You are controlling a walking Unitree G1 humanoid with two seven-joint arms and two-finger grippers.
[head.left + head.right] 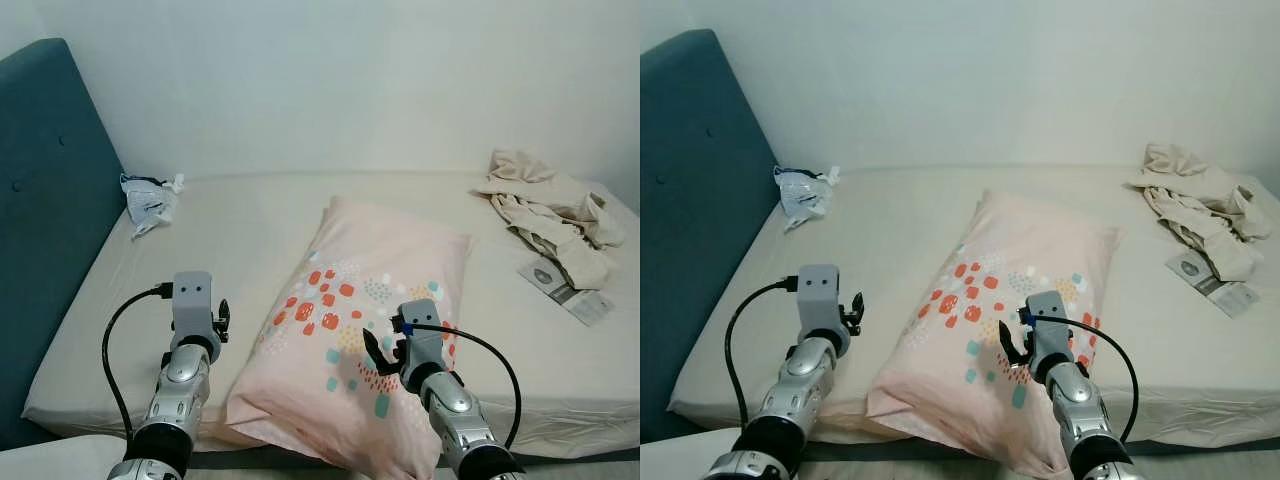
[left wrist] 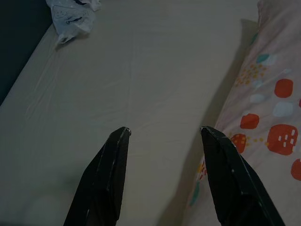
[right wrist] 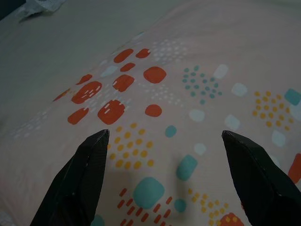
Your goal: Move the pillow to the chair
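The pillow (image 1: 365,330) lies lengthwise on the bed (image 1: 250,230), its near end sagging over the front edge, probably the easiest end to take hold of. It is soft and pale pink, printed with orange, teal and yellow patches. The right claw (image 3: 164,155) hovers just above its patterned top, fingers spread wide and holding nothing. The left claw (image 2: 164,136) hangs over bare sheet just beside the pillow's left edge, likewise open and empty; together they seem set to flank it. A crumpled bag (image 1: 150,203) and beige clothes (image 1: 550,215) lie well apart.
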